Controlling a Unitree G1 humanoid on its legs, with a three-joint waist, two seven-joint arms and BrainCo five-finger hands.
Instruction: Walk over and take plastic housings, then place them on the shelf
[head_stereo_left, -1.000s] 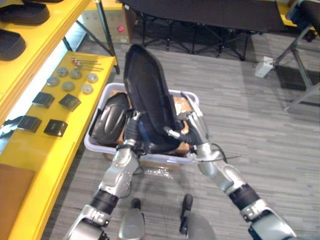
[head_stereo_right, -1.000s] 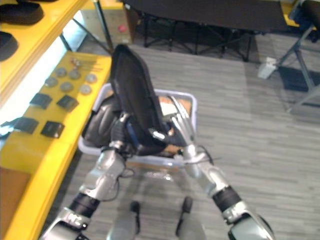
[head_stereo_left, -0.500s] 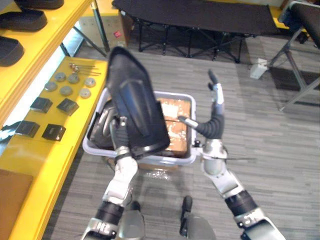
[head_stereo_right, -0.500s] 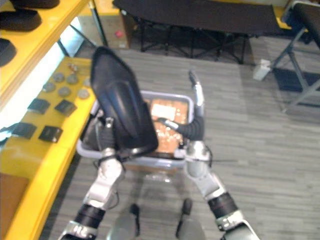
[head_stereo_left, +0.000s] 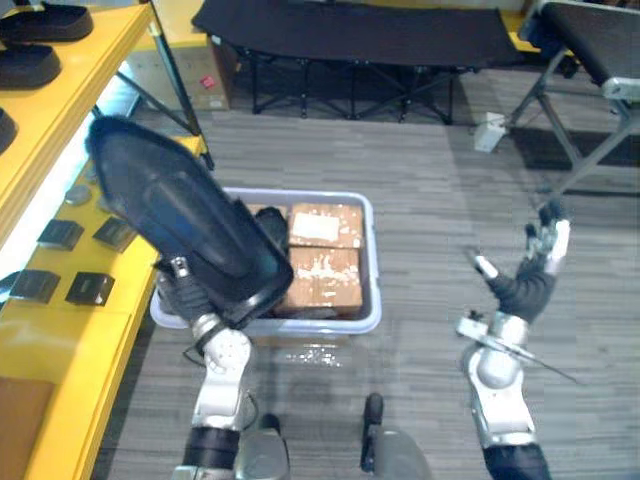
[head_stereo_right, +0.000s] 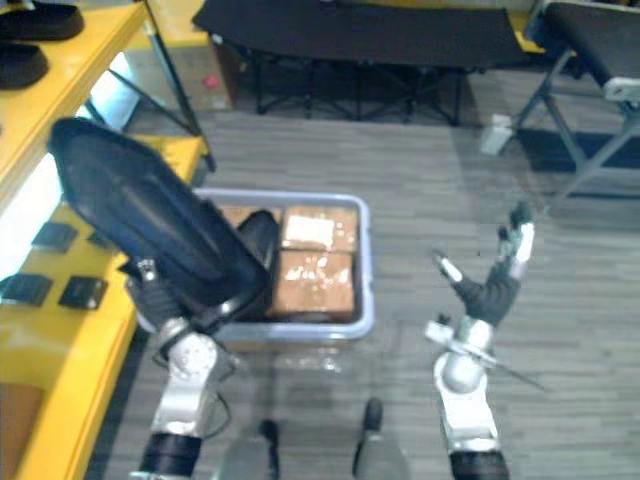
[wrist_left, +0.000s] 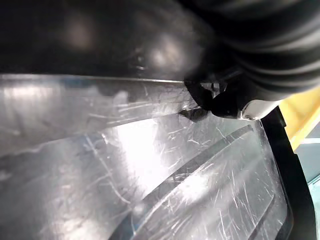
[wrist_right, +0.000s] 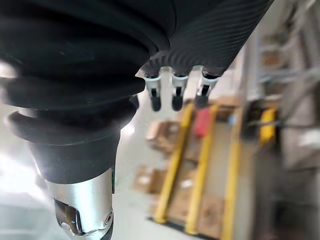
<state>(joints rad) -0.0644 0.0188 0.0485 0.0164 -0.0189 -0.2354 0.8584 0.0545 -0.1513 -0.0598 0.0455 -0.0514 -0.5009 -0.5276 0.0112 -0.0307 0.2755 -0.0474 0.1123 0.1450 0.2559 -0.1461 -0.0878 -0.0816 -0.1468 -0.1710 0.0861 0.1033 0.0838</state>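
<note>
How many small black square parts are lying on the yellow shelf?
4 small black square parts on the yellow shelf: two farther back, two nearer the robot. The large black plastic housing held up may hide more.

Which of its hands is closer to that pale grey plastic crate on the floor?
Left. The left hand, gripping a black plastic housing, is at the crate's left rim; the right hand hangs open over the floor, well off its right side.
</note>
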